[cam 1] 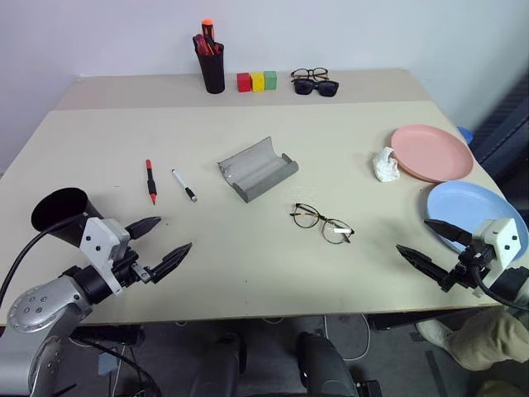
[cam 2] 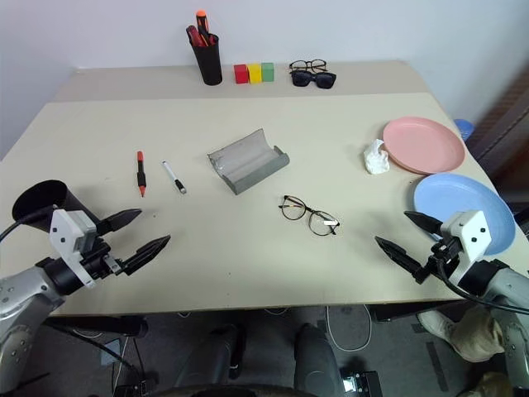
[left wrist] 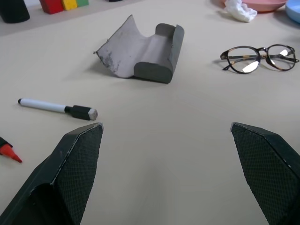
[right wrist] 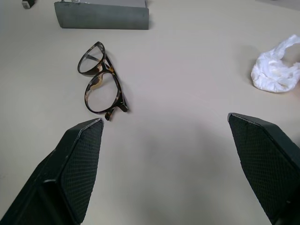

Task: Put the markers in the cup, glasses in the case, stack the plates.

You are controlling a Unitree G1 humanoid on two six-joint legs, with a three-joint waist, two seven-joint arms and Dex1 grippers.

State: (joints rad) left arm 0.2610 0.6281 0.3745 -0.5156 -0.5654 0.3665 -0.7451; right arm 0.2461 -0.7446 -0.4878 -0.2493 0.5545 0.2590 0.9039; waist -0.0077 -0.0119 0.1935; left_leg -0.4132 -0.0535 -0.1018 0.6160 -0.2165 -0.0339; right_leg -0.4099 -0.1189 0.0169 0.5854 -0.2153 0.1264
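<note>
right now my left tool [cam 1: 161, 240] hangs over the near left part of the surface [cam 1: 248, 256], its two black fingers spread wide with nothing between them. my right tool [cam 1: 424, 241] hangs over the near right edge, likewise spread and empty.

the black cup [cam 1: 59, 212] stands upright at the near left corner, just behind my left tool, its mouth facing up. the red marker [cam 1: 150, 180] and the white marker [cam 1: 183, 184] lie flat side by side, a little apart, beyond my left tool; the white one's black cap points towards the near edge.

the grey case [cam 1: 258, 169] sits open near the middle of the surface, its curved lid thrown back towards the far left. the glasses [cam 1: 321, 222] rest on the surface just nearer to me and to the right of the case, apart from it, between my two tools.

the pink plate [cam 1: 431, 153] lies at the right side, with a crumpled white tissue [cam 1: 385, 165] touching its left rim. the blue plate [cam 1: 475, 217] lies nearer to me than the pink one, separate from it, and my right tool stands partly in front of it.

at the far edge stand a black pen pot [cam 1: 212, 70] with red-orange pens, three coloured blocks [cam 1: 257, 81], and two more pairs of glasses [cam 1: 315, 82].
</note>
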